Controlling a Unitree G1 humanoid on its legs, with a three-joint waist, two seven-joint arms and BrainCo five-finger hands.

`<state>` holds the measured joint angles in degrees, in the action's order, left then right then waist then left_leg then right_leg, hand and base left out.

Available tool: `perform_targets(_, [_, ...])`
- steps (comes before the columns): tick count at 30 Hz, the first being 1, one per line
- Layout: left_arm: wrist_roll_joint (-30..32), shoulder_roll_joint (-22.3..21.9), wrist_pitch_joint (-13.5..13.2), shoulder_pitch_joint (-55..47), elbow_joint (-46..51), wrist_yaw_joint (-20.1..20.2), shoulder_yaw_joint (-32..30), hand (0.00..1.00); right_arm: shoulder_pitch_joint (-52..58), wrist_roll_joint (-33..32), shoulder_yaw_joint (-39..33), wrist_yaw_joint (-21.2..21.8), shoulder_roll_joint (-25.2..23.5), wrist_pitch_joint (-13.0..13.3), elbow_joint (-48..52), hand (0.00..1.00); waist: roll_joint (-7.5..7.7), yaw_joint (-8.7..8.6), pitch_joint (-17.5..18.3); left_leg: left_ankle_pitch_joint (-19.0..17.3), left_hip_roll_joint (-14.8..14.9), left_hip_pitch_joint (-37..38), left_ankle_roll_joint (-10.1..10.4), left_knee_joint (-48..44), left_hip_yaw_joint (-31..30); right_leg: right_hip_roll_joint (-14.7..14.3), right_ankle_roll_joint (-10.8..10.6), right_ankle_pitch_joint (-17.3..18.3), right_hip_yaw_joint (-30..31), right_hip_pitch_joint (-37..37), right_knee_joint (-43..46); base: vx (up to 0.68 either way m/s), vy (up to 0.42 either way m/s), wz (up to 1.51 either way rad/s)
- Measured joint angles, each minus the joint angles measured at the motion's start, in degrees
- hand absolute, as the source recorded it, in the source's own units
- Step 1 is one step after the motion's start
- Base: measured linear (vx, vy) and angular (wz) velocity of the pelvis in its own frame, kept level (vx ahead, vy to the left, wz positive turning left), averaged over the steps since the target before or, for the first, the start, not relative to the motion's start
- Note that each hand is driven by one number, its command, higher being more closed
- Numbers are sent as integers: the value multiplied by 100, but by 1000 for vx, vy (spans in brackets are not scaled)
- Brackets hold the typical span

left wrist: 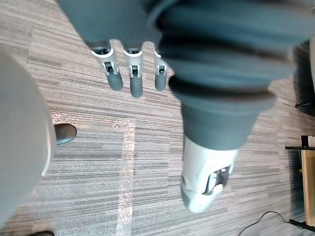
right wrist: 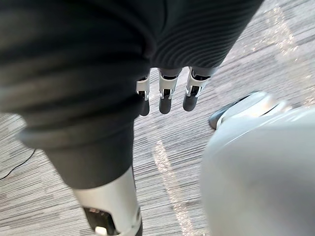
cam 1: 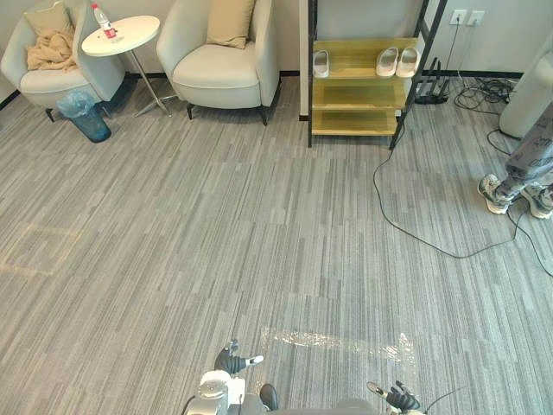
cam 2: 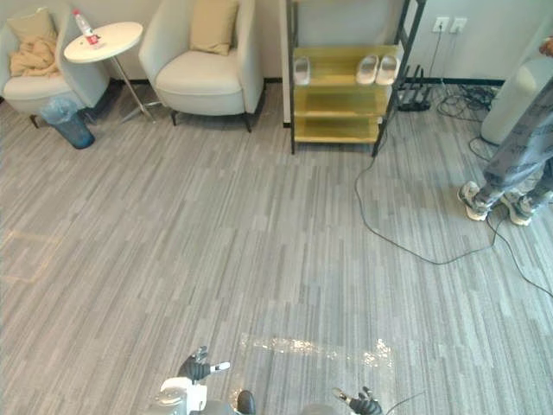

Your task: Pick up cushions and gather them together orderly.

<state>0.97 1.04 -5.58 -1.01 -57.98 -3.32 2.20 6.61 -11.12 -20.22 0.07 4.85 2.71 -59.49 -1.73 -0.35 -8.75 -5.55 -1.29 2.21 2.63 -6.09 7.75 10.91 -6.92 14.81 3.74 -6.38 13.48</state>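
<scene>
With both the left robot hand [left wrist: 130,73] and right robot hand [right wrist: 167,91] released and holding nothing, I steer toward the far-left armchairs, one cushion [cam 1: 230,21] on each [cam 1: 48,19], keeping clear of the floor cable [cam 1: 415,233].

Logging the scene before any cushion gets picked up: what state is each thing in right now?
Left hand: open, fingers straight, holding nothing.
Right hand: open, holding nothing.
Beige cushion: upright against the back of the middle armchair.
Second cushion: propped on the left armchair, behind a crumpled blanket.
Bottle: standing upright on the round table.
Slippers: on the top shelf of the rack.
</scene>
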Motion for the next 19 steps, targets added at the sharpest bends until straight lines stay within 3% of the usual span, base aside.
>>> perform_targets(7, [3,32,-3,-36,-121,2,172,0,32,-8,-41,-3,25,-6,-270,0,-25,-3,182,39,176,152,6,47,-122,-212,44,-189,-45,-193,-81,59,-64,2])
perform_targets(11, [42,46,-2,-94,-120,-4,232,0,95,-9,-117,-10,30,-11,-278,0,25,-6,330,341,251,220,-12,100,-232,-285,97,-367,-158,-164,232,71,-95,15])
perform_targets(12, [58,39,0,-93,-120,-4,238,0,103,-9,-145,-11,34,-12,-277,0,-18,-27,326,392,326,249,-8,96,-247,-367,112,-433,-150,-68,509,51,-84,4])
perform_targets(13, [78,-4,6,-90,-125,-7,217,0,106,-12,-213,-3,35,0,-230,0,-198,-37,290,411,532,336,-17,101,-338,-517,130,-8,-191,206,589,77,-137,-9])
perform_targets(14, [115,105,5,-88,-124,-17,198,0,106,-12,-203,-7,8,1,-220,0,-35,-26,293,400,461,405,6,103,-339,-487,273,-483,-219,106,-517,63,-159,-11])
perform_targets(15, [117,176,12,-70,-153,-27,199,0,99,-12,-208,-9,4,3,-236,0,52,-29,274,379,376,403,32,95,-375,-443,356,-414,-314,103,-564,80,-187,5])
perform_targets(18, [123,-164,24,-37,-229,-19,230,0,200,-11,-352,-50,279,1,-274,0,-283,-118,292,332,487,408,93,130,-522,-560,340,-398,-344,83,-566,59,-131,9])
perform_targets(19, [123,-170,24,-63,-229,-20,225,0,198,-11,-380,-60,298,-1,-274,0,-318,-115,288,333,493,413,93,143,-529,-570,341,-398,-342,84,-567,-3,-38,-3])
